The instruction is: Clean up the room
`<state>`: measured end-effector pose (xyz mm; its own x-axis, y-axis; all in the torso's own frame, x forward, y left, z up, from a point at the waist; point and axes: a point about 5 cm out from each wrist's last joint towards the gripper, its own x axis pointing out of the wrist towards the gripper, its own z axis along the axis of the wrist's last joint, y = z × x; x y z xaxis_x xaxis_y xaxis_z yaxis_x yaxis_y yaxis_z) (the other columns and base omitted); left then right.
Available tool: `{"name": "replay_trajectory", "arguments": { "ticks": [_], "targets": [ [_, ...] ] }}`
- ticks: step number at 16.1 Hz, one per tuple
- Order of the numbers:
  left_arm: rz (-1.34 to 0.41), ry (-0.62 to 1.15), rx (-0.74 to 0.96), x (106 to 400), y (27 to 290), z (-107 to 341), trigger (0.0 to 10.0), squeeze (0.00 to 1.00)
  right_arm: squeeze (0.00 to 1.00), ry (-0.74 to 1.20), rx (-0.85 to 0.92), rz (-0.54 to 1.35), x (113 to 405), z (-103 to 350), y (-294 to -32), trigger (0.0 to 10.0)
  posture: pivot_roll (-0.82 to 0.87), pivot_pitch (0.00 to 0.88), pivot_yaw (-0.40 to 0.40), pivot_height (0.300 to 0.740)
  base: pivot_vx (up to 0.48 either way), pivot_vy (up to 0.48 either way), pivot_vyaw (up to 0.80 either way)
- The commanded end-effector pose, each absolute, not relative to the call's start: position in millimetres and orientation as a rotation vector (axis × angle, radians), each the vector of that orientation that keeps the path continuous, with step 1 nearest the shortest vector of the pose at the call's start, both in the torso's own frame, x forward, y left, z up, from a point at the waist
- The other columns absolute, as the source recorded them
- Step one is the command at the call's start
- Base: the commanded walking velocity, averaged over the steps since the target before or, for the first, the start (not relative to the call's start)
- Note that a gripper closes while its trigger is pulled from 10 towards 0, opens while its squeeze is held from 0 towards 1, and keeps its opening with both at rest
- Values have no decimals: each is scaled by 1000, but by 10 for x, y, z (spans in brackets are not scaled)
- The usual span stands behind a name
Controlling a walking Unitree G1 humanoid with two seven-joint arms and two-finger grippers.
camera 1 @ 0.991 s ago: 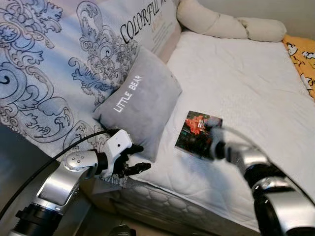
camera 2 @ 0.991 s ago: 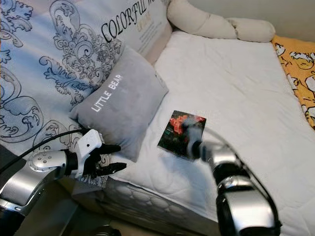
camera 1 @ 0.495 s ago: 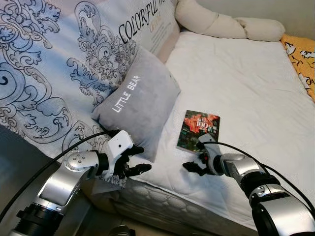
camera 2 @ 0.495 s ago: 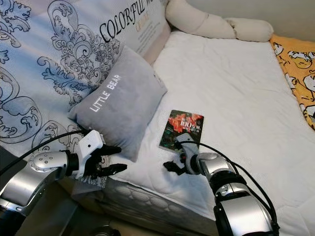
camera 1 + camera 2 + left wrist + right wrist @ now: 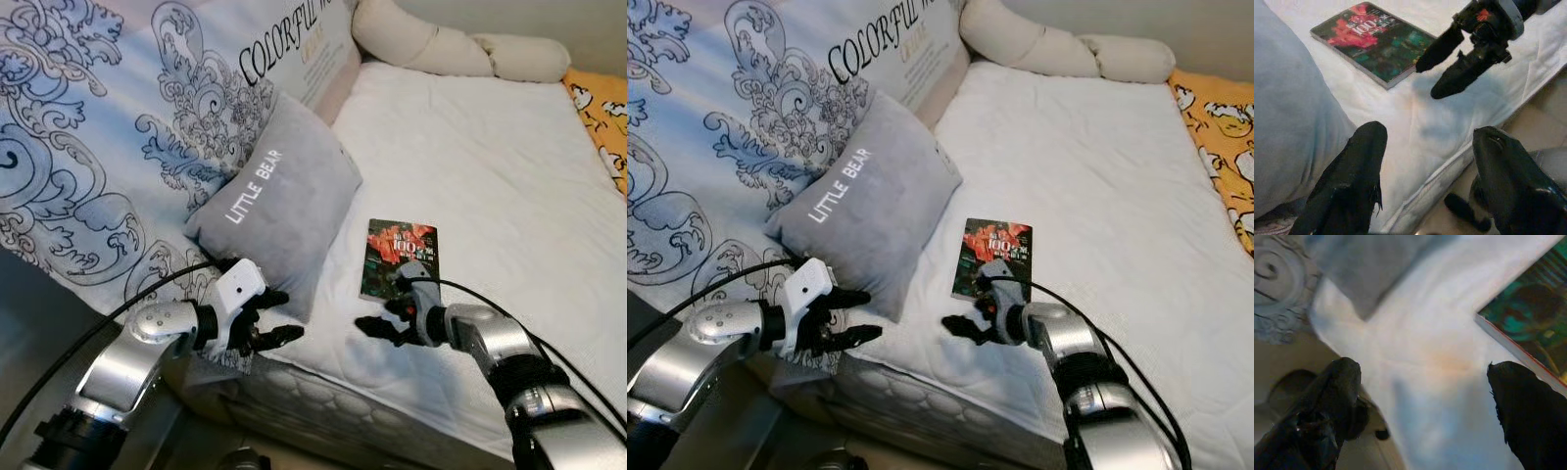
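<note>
A small book (image 5: 398, 258) with a dark green and red cover lies flat on the white mattress (image 5: 490, 166). My right gripper (image 5: 384, 318) hovers open just off the book's near edge, fingers pointing left; the book's corner (image 5: 1528, 323) sits beside one of its fingers (image 5: 1528, 416). A grey "LITTLE BEAR" pillow (image 5: 276, 201) leans against the patterned bedding at the left. My left gripper (image 5: 274, 315) is open beside the pillow's lower corner at the bed's front edge, with nothing between its fingers (image 5: 1347, 186).
A blue-patterned duvet (image 5: 108, 137) is piled along the left. A cream bolster pillow (image 5: 441, 49) lies at the head of the bed. An orange patterned cloth (image 5: 602, 113) is at the far right. Floor shows below the bed edge (image 5: 1542, 112).
My right gripper has pulled back off the book toward the bed's front edge and now stands out sharply. The left arm has barely moved.
</note>
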<state>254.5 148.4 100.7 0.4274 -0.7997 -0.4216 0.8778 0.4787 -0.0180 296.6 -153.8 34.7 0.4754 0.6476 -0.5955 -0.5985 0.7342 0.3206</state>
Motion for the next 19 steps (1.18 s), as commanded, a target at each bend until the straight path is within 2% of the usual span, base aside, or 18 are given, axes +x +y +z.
{"name": "replay_trajectory", "arguments": {
  "ticks": [1, 2, 4, 5, 6, 7, 9, 13, 16, 19],
  "targets": [
    [-993, 320, 168, 2554, 1486, 1089, 10000, 0, 1000, 643, 109, 725, 3010, 546, -1535, 10000, -41, 0, 3, 740, 0, 0, 0],
    [-954, 294, 150, 2561, 1491, 1104, 10000, 0, 1000, 595, 122, 687, 3021, 601, -1539, 10000, -42, 0, 2, 740, 0, 0, 0],
    [-761, 215, 116, 2642, 1528, 1130, 10000, 0, 1000, 426, 121, 466, 3039, 744, -1564, 10000, -47, 0, -9, 740, 0, 0, 0],
    [-651, 186, 86, 2696, 1546, 1128, 10000, 0, 1000, 342, 80, 353, 2964, 795, -1531, 10000, -49, 0, -11, 740, 0, -472, 0],
    [-593, 183, 74, 2698, 1559, 1107, 10000, 0, 1000, 278, 134, 248, 2874, 846, -1507, 10000, -51, 0, -11, 740, 0, -480, 0],
    [-577, 184, 76, 2689, 1563, 1094, 10000, 0, 1000, 262, 166, 203, 2836, 865, -1509, 10000, -52, 0, -10, 740, 0, -480, 0],
    [-413, 209, 100, 2651, 1713, 960, 10000, 0, 1000, 251, 168, 74, 2720, 875, -1605, 10000, -63, 0, 11, 740, 0, -480, -600],
    [-269, 216, 111, 2578, 1840, 881, 10000, 0, 1000, 265, 170, 22, 2573, 856, -1636, 10000, -51, 0, 12, 740, 0, -480, -756],
    [-176, 185, 114, 2576, 1876, 903, 10000, 0, 1000, 272, 166, -11, 2580, 831, -1631, 10000, -47, 0, 14, 740, 0, -480, -750],
    [-137, 173, 139, 2582, 1863, 893, 10000, 0, 1000, 258, 107, -25, 2611, 866, -1648, 10000, -50, 0, 12, 740, 0, -480, 0]
  ]
}}
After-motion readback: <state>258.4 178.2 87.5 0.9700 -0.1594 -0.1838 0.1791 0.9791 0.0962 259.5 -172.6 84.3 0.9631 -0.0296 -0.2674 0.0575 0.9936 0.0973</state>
